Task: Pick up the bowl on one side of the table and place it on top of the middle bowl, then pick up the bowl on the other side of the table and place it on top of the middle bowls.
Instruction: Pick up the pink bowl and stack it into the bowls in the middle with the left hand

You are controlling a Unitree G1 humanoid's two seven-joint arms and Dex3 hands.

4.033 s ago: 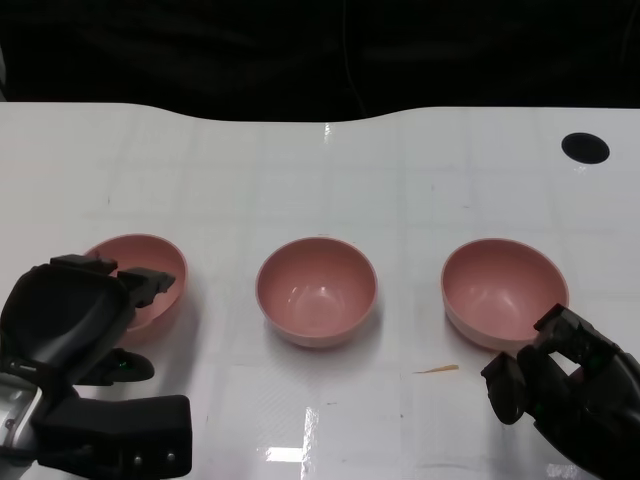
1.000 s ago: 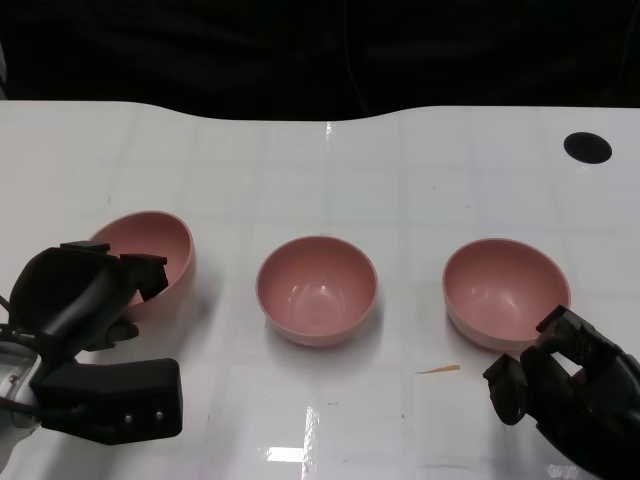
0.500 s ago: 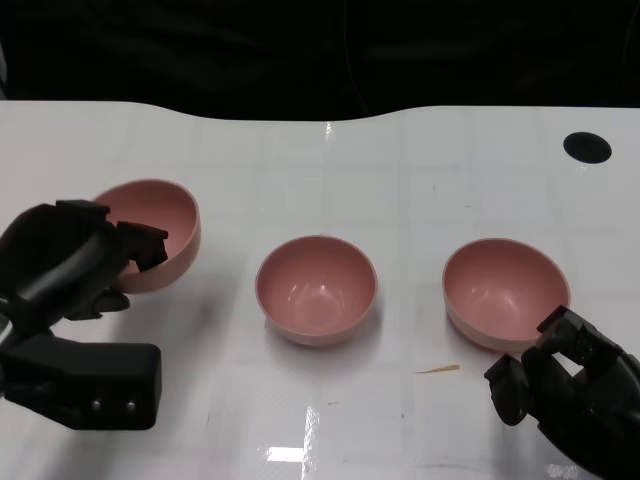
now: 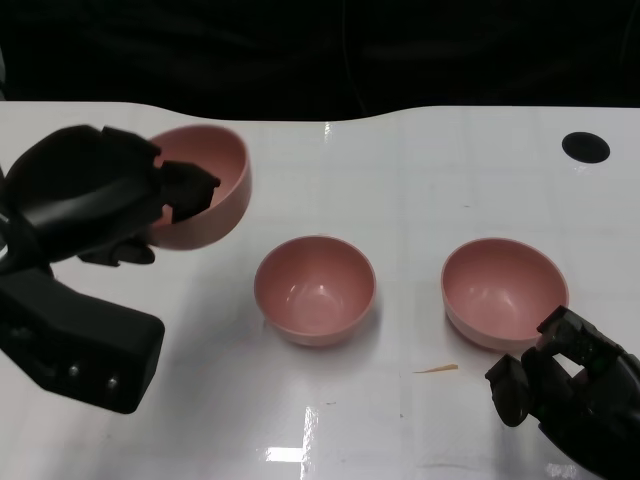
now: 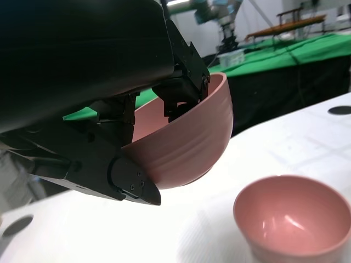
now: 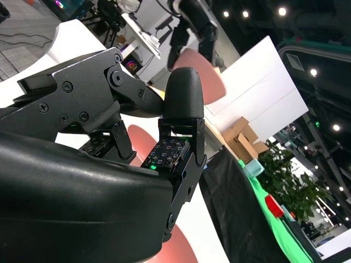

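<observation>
My left hand (image 4: pixel 110 195) grips the left bowl (image 4: pixel 205 190) by its rim, fingers inside, thumb on the outer wall. The bowl's off the table, tilted, up-left of the middle bowl (image 4: pixel 314 288) & not over it yet. My right hand (image 4: pixel 565 385) hovers above the table, just in front of the right bowl (image 4: pixel 505 293), fingers curled in w/ nothing in them.

Bowl looks like thin rigid plastic: light, stiff, glossy, so prob. slippery. I'd say a rim pinch is the place to hold, but it can pivot, hence the tilt.

Left wrist view shows finger pads (image 5: pixel 184 98) inside the rim & clear air under the bowl; head view can't. Head view gives the layout of all three bowls. Right wrist view shows its own hand, plus the left hand w/ its bowl, the other bowls & much of the room.
</observation>
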